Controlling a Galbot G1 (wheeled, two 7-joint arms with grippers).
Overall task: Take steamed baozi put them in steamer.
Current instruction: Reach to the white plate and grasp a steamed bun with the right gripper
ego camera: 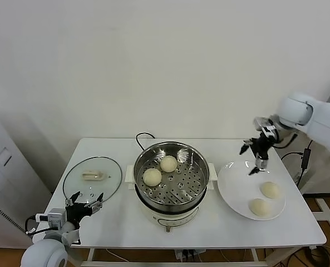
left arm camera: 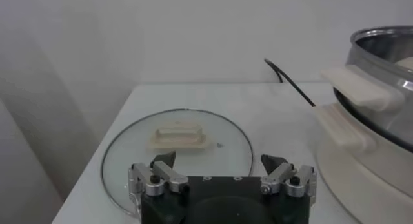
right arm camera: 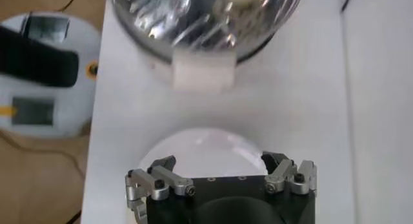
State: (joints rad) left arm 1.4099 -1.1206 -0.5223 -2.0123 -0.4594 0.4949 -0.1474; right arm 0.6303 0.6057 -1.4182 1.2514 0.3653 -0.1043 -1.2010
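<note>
Now the right claw (ego camera: 254, 158) hovers spread and empty above the plate (ego camera: 231, 183); two baozi (ego camera: 270, 189) wait there; two sit in the steamer (ego camera: 195, 167); left claw (ego camera: 85, 201) parked agape by the lid (ego camera: 112, 172).

Steamer (ego camera: 171, 177) – shiny perforated steel; lid (ego camera: 92, 179) – clear glass.

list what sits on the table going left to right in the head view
left pincer → glass lid → steamer holding two steamed baozi → white plate, with the right pincer above its far edge → two more baozi on the plate
</note>
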